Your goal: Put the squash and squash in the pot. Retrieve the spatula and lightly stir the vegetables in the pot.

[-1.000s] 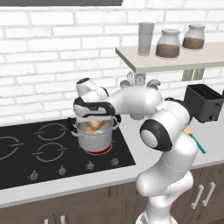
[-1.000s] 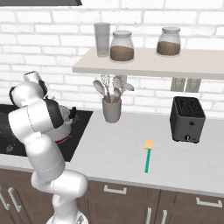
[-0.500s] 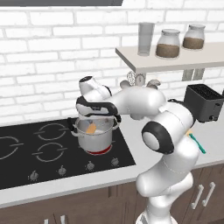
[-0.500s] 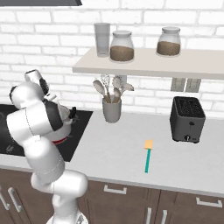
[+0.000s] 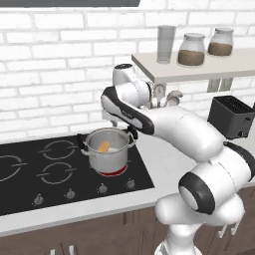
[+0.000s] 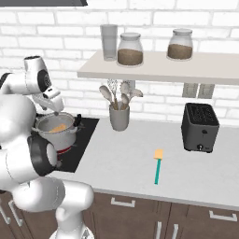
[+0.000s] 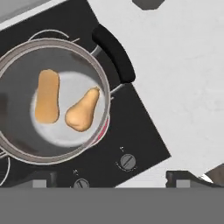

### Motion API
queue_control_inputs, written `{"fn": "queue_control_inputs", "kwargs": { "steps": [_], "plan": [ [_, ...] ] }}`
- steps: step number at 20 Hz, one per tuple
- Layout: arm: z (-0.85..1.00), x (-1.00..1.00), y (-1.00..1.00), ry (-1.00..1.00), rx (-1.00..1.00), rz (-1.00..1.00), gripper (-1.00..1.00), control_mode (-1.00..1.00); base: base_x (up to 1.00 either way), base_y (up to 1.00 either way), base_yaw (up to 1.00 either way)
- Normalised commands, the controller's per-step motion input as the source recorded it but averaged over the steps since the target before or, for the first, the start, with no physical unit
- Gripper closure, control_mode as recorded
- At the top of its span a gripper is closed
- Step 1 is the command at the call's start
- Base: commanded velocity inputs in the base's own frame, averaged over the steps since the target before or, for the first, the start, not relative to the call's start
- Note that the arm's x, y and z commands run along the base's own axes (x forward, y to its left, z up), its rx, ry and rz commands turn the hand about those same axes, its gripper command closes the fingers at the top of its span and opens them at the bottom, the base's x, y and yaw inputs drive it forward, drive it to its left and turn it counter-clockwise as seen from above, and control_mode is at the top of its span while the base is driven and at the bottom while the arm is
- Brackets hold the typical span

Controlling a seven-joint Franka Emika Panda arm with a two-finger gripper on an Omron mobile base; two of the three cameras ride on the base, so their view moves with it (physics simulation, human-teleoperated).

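Stovetop pot (image 7: 52,151) at frame left holds both squashes (image 7: 47,96), my claw (image 7: 109,181) spread empty; next, fetch the spatula (image 6: 158,166).

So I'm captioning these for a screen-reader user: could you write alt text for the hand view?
Seen from above, two tan squashes lie side by side, apart, inside a steel pot on a black stovetop. One black pot handle juts toward the pale counter.
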Motion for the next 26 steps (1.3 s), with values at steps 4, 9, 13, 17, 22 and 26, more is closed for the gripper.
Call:
{"fn": "queue_control_inputs", "kwargs": {
  "steps": [4, 9, 13, 17, 22, 26],
  "plan": [
    [0.63, -0.49, -0.99, 0.20, 0.29, -0.37, -1.00, -1.00, 0.00, 0.00, 0.00],
    [0.10, -0.26, -0.91, 0.26, 0.23, -0.64, -1.00, -1.00, 0.00, 0.00, 0.00],
    [0.00, -0.04, -0.80, 0.21, 0.17, -0.73, -1.00, -1.00, 0.00, 0.00, 0.00],
    [0.00, -0.01, -0.85, 0.19, 0.16, -0.72, -1.00, -1.00, 0.00, 0.00, 0.00],
    [-0.07, 0.00, -0.85, 0.18, 0.12, -0.73, -1.00, -1.00, 0.00, 0.00, 0.00],
    [-0.29, 0.00, -0.84, 0.20, 0.08, -0.75, -1.00, -1.00, 0.00, 0.00, 0.00]
  ]
}}
